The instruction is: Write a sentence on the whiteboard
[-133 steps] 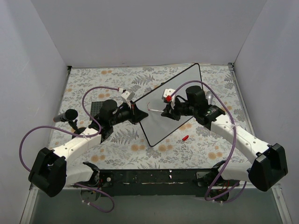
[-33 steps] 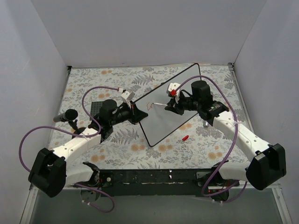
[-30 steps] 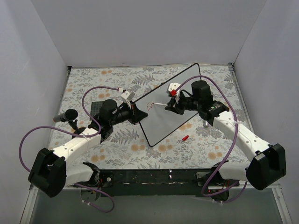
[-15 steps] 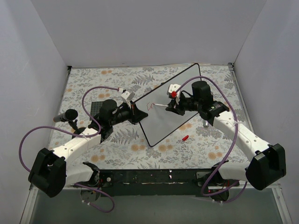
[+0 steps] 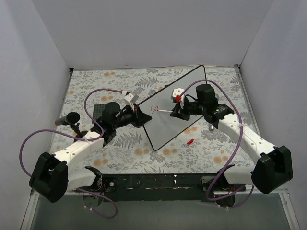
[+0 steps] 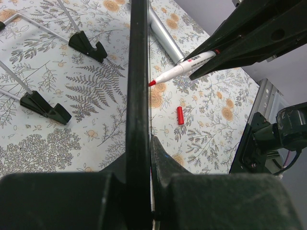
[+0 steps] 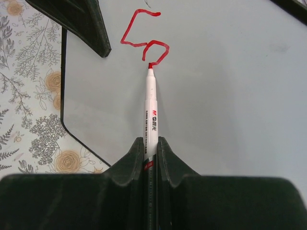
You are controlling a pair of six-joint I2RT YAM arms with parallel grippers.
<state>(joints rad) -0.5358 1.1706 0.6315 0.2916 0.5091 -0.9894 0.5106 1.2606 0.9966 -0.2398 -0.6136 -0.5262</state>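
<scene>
The whiteboard (image 5: 178, 106) stands tilted on its edge across the middle of the floral mat. My left gripper (image 5: 140, 116) is shut on its black rim (image 6: 139, 72) at the left edge. A white marker (image 7: 152, 110) is clamped in my shut right gripper (image 7: 151, 143), its red tip touching the board face (image 7: 230, 72). Of the sentence, only red strokes (image 7: 144, 38) show: an angular C shape and a small loop at the tip. From above, my right gripper (image 5: 174, 112) reaches in from the right, and the red marks (image 5: 154, 108) sit near the board's left end.
A red marker cap (image 5: 190, 141) lies on the mat in front of the board. The board's black feet (image 6: 86, 44) on wire legs rest behind it. A black cylinder (image 5: 69, 118) and a black square pad (image 5: 102, 110) lie at the left. White walls surround the mat.
The right gripper has carried the marker tip a little along the board. The red marks have grown from one stroke to a C shape plus a loop. The left arm has stayed put.
</scene>
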